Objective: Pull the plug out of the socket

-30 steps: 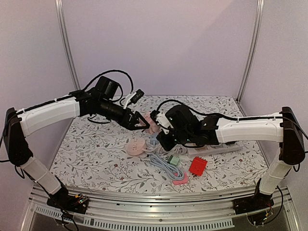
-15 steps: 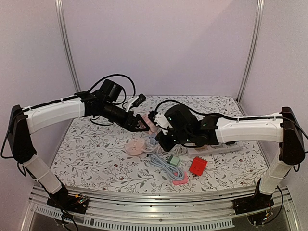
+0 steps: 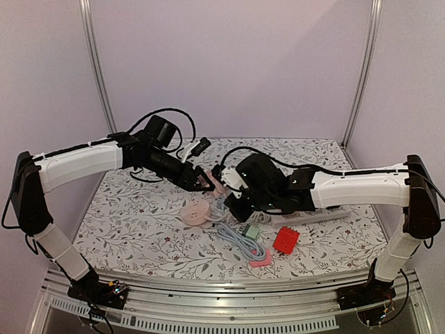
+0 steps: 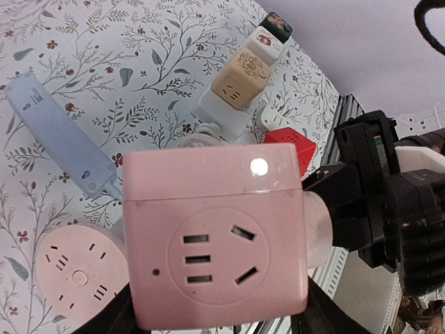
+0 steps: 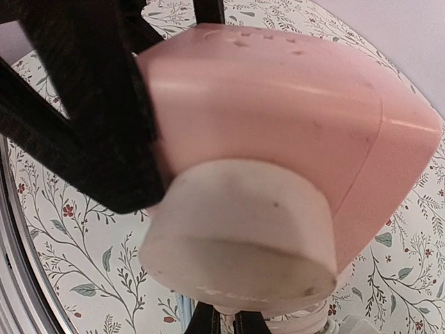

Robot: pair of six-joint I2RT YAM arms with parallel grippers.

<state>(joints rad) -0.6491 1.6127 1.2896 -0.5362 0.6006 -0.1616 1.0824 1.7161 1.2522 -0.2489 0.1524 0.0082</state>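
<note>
A pink cube socket (image 4: 215,243) hangs above the table between the two arms (image 3: 214,181). A pale round plug (image 4: 318,233) sits in its right side and fills the lower middle of the right wrist view (image 5: 240,236), below the cube (image 5: 278,104). My left gripper (image 4: 215,320) is shut on the cube, a black finger at each lower side; one finger (image 5: 90,104) presses on the cube's flank. My right gripper (image 5: 226,325) is shut on the plug's cord end, its fingertips close together under the plug. Its black body (image 4: 375,202) shows behind the plug.
On the flowered table lie a round pink socket (image 3: 195,211), a coiled grey-blue cable (image 3: 240,240), a green cube (image 3: 252,231), a red cube (image 3: 286,239) and a white power strip (image 3: 313,216). A blue strip (image 4: 62,142) and a beige adaptor (image 4: 240,80) lie further off.
My left gripper has come down a little and its jaws have narrowed from wide open onto the pink cube. The right arm has barely moved.
</note>
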